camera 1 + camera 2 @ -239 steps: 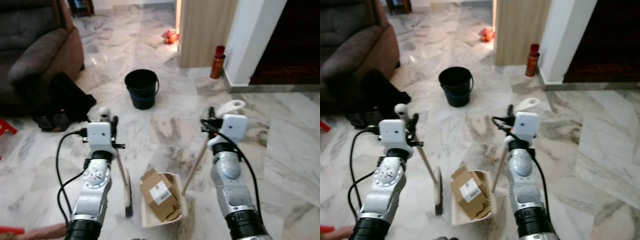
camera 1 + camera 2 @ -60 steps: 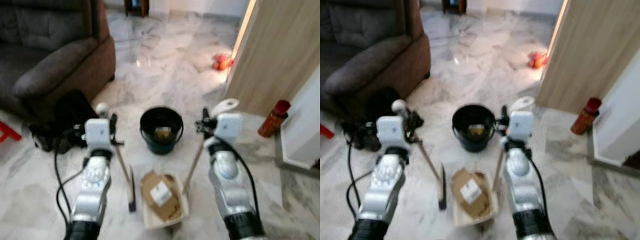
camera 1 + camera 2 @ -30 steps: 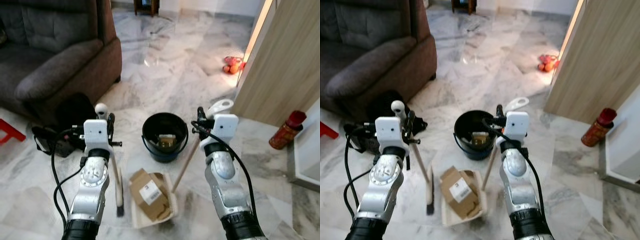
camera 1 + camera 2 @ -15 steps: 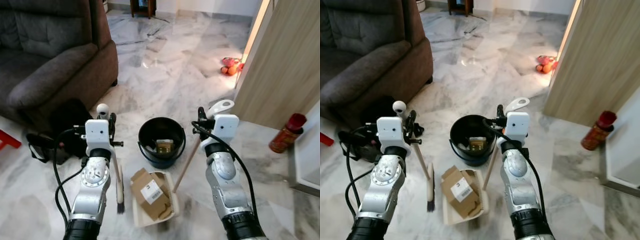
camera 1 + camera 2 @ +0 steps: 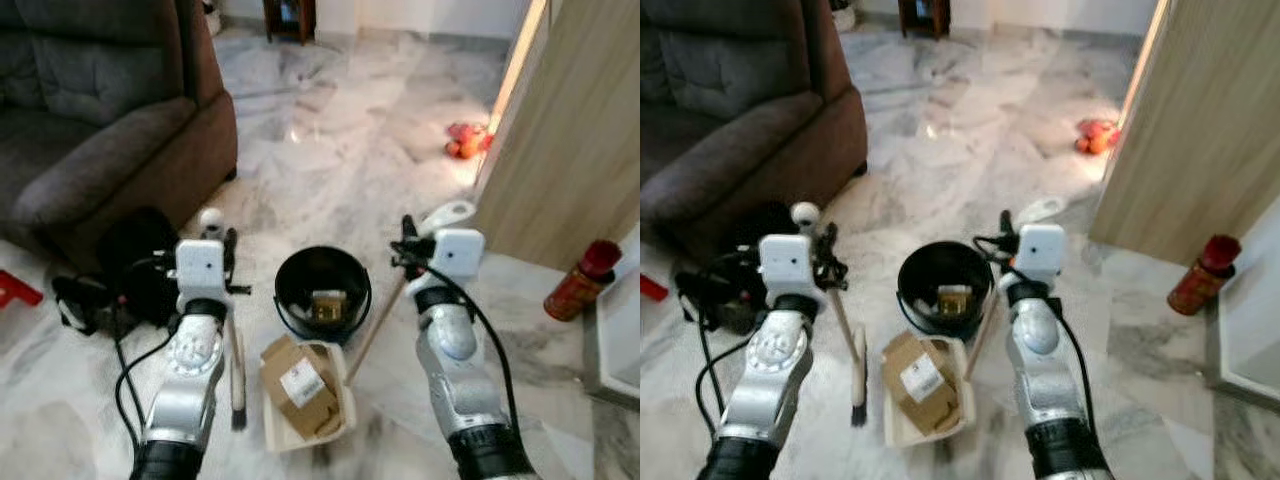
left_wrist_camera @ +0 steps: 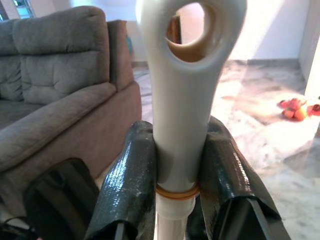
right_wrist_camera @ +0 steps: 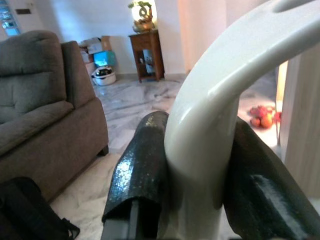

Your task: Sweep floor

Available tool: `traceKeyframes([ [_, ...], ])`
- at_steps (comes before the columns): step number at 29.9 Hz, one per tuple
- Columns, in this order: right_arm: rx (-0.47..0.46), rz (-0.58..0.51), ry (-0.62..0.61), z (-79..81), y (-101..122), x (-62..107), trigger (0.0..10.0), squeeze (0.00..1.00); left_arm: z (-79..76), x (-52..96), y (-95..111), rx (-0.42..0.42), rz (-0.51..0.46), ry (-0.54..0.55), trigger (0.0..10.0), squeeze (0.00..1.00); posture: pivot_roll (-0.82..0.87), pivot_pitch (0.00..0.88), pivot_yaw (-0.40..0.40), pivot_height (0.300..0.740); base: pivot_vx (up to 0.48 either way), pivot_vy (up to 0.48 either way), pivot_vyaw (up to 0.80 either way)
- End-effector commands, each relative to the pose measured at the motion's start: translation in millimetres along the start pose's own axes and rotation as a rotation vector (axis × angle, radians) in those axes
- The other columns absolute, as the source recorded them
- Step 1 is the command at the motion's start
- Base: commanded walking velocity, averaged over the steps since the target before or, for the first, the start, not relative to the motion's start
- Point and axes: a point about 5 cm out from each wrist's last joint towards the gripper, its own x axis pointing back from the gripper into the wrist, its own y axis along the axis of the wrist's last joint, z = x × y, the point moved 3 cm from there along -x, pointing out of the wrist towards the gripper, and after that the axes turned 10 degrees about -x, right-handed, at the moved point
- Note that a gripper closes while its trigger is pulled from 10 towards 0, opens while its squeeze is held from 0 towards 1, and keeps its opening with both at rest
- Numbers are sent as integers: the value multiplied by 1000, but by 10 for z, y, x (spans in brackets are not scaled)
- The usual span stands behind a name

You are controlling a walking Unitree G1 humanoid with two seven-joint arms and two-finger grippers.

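Note:
My left gripper (image 5: 222, 252) is shut on the white top of a wooden-handled broom (image 5: 236, 362), whose bristle head rests on the marble floor. In the left wrist view both fingers (image 6: 131, 180) clamp the handle below its hanging loop. My right gripper (image 5: 408, 250) is shut on the long handle of a cream dustpan (image 5: 346, 418). A crumpled cardboard box (image 5: 298, 386) lies in the pan. A black bucket (image 5: 323, 285) with a small piece of rubbish inside stands just beyond the pan.
A brown sofa (image 5: 90, 130) and a black bag (image 5: 140, 265) are on the left. A wooden partition (image 5: 580, 140) and a red bottle (image 5: 578, 283) stand on the right. Orange-red objects (image 5: 462, 140) lie on the floor by the partition. Open marble floor stretches beyond the bucket.
The whole view has shifted as I walked forward; the bucket, far off eight seconds ago, now stands right before the dustpan. Both grips are unchanged.

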Motion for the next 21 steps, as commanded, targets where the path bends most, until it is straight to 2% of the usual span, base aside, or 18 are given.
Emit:
traceKeyframes([
  [1,-5,-52,25,84,125,-33,10000,0,161,75,35,-21,-42,30,10000,0,101,97,47,740,0,0,0],
  [4,-6,-55,25,79,137,-33,10000,0,256,191,-47,-91,-38,23,10000,0,106,104,45,740,0,0,0],
  [5,-6,-60,22,63,159,-37,10000,0,328,285,-145,-131,-13,22,10000,0,109,105,44,740,0,0,0],
  [9,-7,-73,15,22,206,-46,10000,0,437,397,-271,-159,34,41,10000,0,108,108,44,740,0,0,0],
  [11,-24,-81,-6,-61,254,-52,10000,0,581,552,-400,-194,79,70,10000,0,107,108,42,740,0,0,0],
  [14,-26,-90,-14,-102,300,-56,10000,0,649,651,-495,-218,113,80,10000,0,109,110,40,740,0,0,0],
  [21,-61,-167,16,-15,570,-105,10000,0,637,656,-515,-219,120,85,10000,0,110,112,38,740,0,0,0],
])
